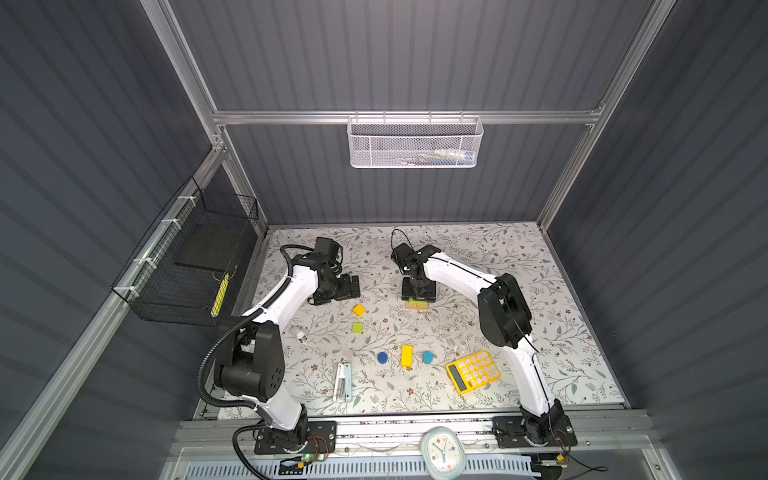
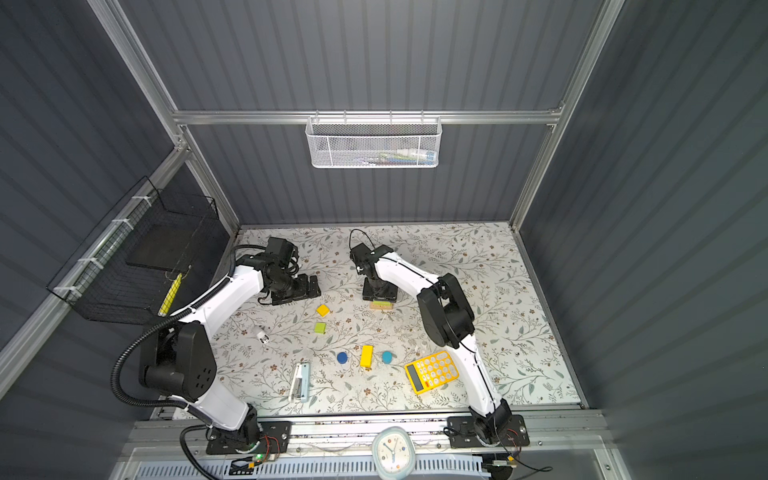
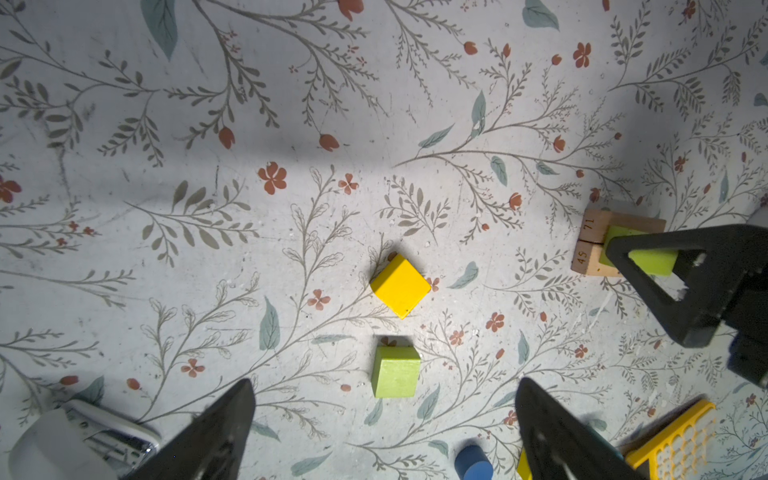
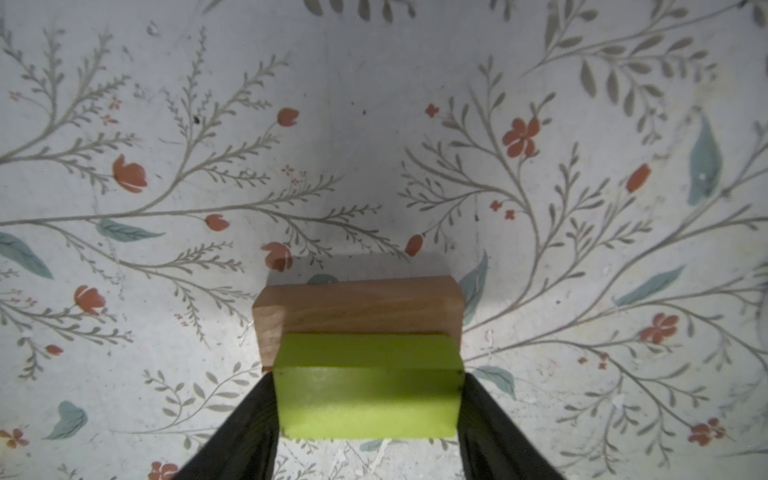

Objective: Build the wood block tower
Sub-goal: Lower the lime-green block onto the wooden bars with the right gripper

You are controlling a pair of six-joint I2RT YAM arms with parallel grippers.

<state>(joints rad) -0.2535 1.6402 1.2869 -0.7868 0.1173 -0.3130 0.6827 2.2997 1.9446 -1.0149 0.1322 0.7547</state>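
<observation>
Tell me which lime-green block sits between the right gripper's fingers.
The lime-green wooden bar atop the tan wooden bars; the lime-green cube lies free, ungripped.

Both top views show the counter [image 1: 519, 249] brightly lit from above between dim walls [image 1: 83, 124], whose straight lines bend towards the edges. The wrist views are sharp on the floral print, crossed by soft shadows, and the near fingers [image 3: 216, 436] are blurred.

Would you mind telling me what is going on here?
The right gripper is shut on the lime-green bar, holding it on top of two tan wooden bars that lie side by side. The left gripper hangs open above the yellow cube and lime-green cube. The yellow bar and two blue cylinders lie apart, untouched.
</observation>
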